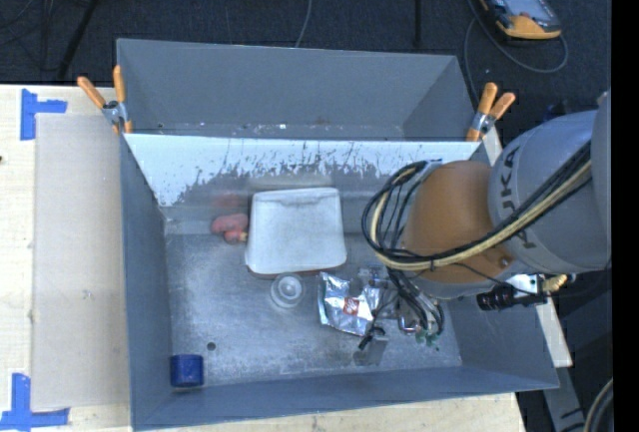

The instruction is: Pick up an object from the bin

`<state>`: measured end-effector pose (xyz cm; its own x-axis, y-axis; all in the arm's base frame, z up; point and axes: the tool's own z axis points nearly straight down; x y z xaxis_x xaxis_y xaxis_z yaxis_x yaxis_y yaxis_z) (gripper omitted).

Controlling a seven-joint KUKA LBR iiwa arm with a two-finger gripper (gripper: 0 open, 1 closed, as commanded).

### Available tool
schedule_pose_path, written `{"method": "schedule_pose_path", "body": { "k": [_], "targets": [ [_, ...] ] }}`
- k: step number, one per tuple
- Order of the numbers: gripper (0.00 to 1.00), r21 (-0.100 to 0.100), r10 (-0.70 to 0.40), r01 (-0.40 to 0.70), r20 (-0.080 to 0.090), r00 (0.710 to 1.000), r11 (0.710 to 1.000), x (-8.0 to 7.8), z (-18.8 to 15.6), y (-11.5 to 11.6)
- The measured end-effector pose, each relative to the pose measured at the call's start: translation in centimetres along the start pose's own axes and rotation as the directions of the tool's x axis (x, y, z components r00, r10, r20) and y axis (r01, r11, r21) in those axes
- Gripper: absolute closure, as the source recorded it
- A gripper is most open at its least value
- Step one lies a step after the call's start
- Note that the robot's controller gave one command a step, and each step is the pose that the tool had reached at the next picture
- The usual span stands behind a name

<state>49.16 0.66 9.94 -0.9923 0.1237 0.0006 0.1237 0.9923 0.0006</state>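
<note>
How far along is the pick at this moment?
Done: the arm is in the bin, its gripper low beside the crumpled silver foil wrapper at the right. In hand: nothing visibly; the wrapper, white tray, clear cup, pink piece and blue cube all lie on the bin floor. Left: gripping one thing and lifting it out.

light: I read it as coming from above, brightest along the sloped back wall of the bin point(300, 153) | shadow: bin floor dimmer beside the arm point(544, 196) | glare: crumpled foil packet point(347, 305) glints | surround: dark carpet point(329, 11) beyond the rim
</note>
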Motion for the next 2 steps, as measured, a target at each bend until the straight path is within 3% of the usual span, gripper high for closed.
{"method": "schedule_pose_path", "body": {
  "k": [1,2],
  "targets": [
    [0.00,0.001,0.032,-0.032,-0.002,0.999,0.999,-0.14,3.12,-0.59],
    [0.00,0.001,0.027,-0.027,0.000,1.000,1.000,-0.15,3.14,-0.54]
  ]
}}
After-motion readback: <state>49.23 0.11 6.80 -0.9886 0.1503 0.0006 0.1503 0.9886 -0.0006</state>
